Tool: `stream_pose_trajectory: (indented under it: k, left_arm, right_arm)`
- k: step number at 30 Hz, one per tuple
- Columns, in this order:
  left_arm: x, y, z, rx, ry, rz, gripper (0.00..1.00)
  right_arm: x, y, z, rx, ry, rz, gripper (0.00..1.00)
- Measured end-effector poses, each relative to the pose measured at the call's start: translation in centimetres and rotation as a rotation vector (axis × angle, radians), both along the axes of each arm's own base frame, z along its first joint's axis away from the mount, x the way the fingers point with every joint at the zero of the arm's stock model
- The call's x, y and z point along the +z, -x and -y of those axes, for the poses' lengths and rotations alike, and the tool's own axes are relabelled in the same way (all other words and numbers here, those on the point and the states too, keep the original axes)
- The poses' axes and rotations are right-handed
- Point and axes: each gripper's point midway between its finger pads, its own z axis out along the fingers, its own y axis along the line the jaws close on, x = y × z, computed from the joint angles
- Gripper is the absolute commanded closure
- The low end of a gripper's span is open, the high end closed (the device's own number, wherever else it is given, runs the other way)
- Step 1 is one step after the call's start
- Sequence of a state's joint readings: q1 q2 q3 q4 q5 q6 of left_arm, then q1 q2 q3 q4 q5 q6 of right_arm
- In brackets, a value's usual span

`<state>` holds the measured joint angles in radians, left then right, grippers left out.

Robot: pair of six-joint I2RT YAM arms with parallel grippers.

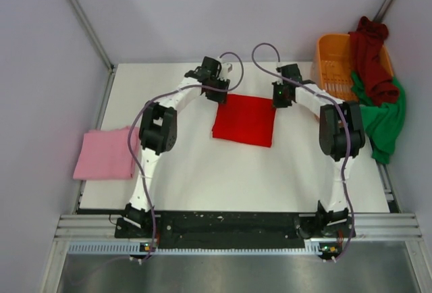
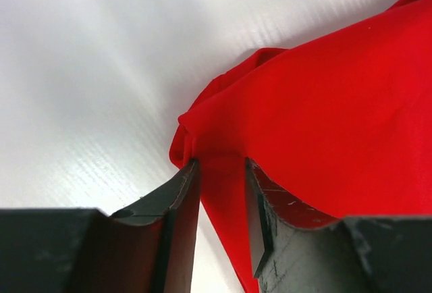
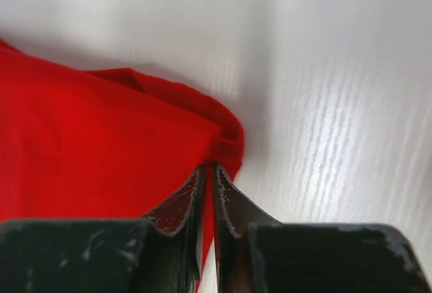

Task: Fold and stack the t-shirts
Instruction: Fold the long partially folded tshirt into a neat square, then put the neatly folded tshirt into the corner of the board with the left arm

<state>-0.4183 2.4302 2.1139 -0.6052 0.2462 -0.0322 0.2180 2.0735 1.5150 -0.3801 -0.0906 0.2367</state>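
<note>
Lying folded into a flat rectangle, the bright red cloth t-shirt (image 1: 244, 121) sits on the white table (image 1: 202, 185) just toward 12 o'clock from its middle. No graphic shows on its upper face.

The left gripper (image 2: 221, 165) is at the shirt's 11 o'clock corner. In the left wrist view its dark fingers (image 2: 182, 198) stand a little apart, and a fold of red cloth fills the gap and bunches just past the tips. I cannot tell whether they press that fold or only straddle it.

The right gripper (image 3: 209, 168) is at the shirt's 1 o'clock corner. Its jaws are drawn together, pinching a thin sliver of the rolled red hem, with bare table beyond it.

A folded pink cloth t-shirt (image 1: 104, 154) lies at the table's 9 o'clock edge, well apart from the red one.

An orange slotted plastic basket (image 1: 332, 60) stands at the 2 o'clock corner. A maroon cloth t-shirt (image 1: 374, 63) is draped over its 3 o'clock rim. A green cloth t-shirt (image 1: 386, 121) hangs beside it toward 4 o'clock, past the table's edge.
</note>
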Motion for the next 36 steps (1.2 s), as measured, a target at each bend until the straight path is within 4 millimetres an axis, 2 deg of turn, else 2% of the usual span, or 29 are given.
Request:
stream_pose_trajectory:
  k: [5, 7, 9, 11, 14, 17, 20, 23, 32, 34, 35, 36]
  left_arm:
    - [1.6, -0.4, -1.8, 0.066, 0.004, 0.004, 0.52]
    - [2.9, 0.3, -2.5, 0.098, 0.019, -0.008, 0.51]
    - [4.2, 1.4, -2.8, 0.121, 0.057, -0.024, 0.5]
    - [5.1, 2.9, -2.7, 0.132, 0.102, -0.051, 0.5]
    - [5.0, 4.4, -2.1, 0.14, 0.151, -0.101, 0.49]
    - [3.4, 5.0, -1.7, 0.159, 0.168, -0.158, 0.48]
    - [1.0, 5.4, -1.8, 0.2, 0.168, -0.22, 0.46]
    - [-1.0, 6.4, -2.3, 0.236, 0.172, -0.281, 0.42]
    - [-0.6, 6.1, -1.3, 0.247, 0.276, -0.286, 0.42]
    - [-0.6, 6.1, -0.8, 0.235, 0.3, -0.297, 0.46]
    - [-0.6, 6.1, -0.5, 0.231, 0.306, -0.301, 0.51]
    - [-0.6, 6.1, -0.3, 0.229, 0.311, -0.305, 0.63]
  right_arm:
    - [1.2, -0.7, 1.7, -0.032, 0.043, 0.018, 0.57]
    - [1.6, -0.2, 2.1, -0.035, 0.056, 0.019, 0.46]
    - [2.0, 1.0, 2.3, -0.033, 0.056, 0.012, 0.41]
    - [2.4, 2.6, 2.3, -0.024, 0.041, -0.001, 0.41]
    - [2.5, 4.3, 1.6, -0.012, -0.007, -0.023, 0.41]
    - [1.8, 5.4, 1.0, -0.01, -0.054, -0.058, 0.41]
    - [1.1, 6.2, 0.4, -0.012, -0.094, -0.09, 0.42]
    - [0.8, 6.2, -0.4, -0.012, -0.136, -0.103, 0.43]
    - [-0.5, 5.9, -2.0, -0.011, -0.231, -0.136, 0.43]
    - [-0.5, 5.8, -2.1, -0.011, -0.242, -0.134, 0.43]
    - [-0.5, 5.8, -2.2, -0.011, -0.245, -0.136, 0.43]
    - [-0.5, 5.8, -2.2, -0.013, -0.249, -0.137, 0.43]
